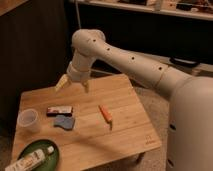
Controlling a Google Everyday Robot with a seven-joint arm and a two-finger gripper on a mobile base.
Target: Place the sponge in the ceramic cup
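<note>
Camera view, claw (74,86) spread above table (127,112), sponge (64,121) lying well apart.

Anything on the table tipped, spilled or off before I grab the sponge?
Nothing spilled or damaged. One oddity: a white bottle lies on its side across the green plate, front left. The ceramic cup stands upright; the sponge lies flat beside the dark box. The gripper hangs open over the table's back left.

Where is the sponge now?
In the camera view, the sponge lies on the table, picture-left, just in front of the dark box, the ceramic cup farther left. The open end effector hovers above the table's far edge.
</note>
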